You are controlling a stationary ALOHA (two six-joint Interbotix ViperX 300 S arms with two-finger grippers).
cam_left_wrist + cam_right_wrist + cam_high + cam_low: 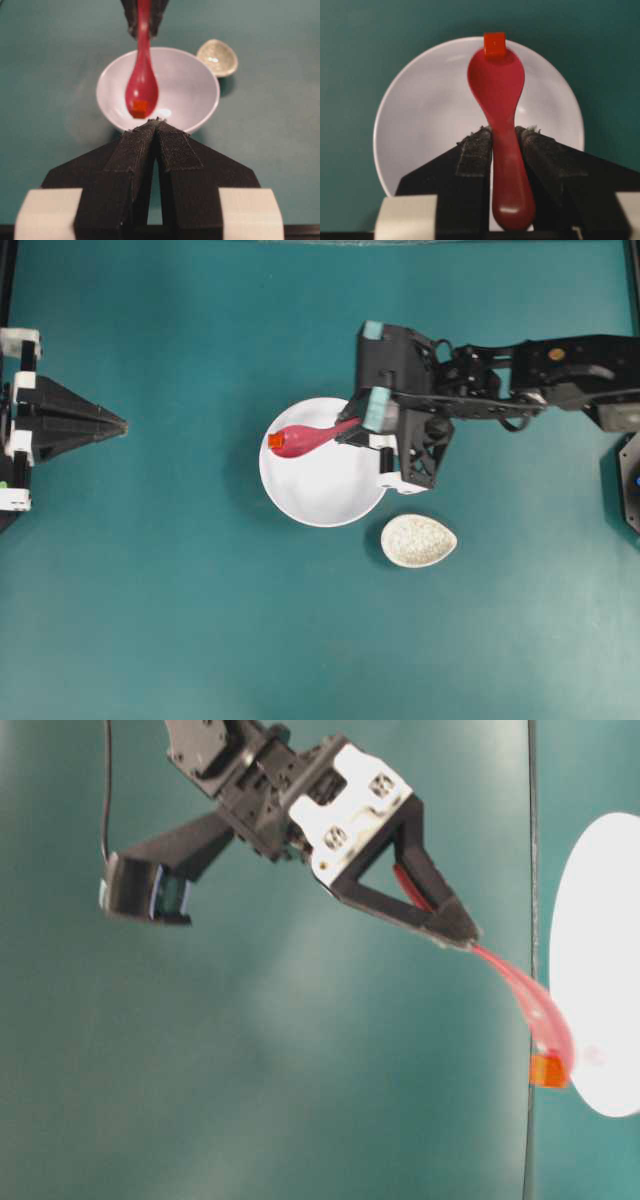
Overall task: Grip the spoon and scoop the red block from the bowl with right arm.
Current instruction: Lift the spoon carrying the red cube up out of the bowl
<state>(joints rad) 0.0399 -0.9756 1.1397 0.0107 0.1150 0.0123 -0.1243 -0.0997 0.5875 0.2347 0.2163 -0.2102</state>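
black padded fingers (475, 155) of the right end effector (503, 137) sit closest to the right wrist camera, clamped on the short handle of the glossy magenta-pink soup spoon (497, 90). seen from overhead, going left to right: the left end effector (120, 425) hovers at nine o'clock above the teal counter (180, 620), its tips pressed together on nothing; the tiny red-orange cube (276, 441) sits at the front tip of the spoon's scoop, over the nine o'clock rim of the large plain white bowl (320, 490); a small speckled beige oval dish (418, 540) lies at four o'clock, just beside the bowl.
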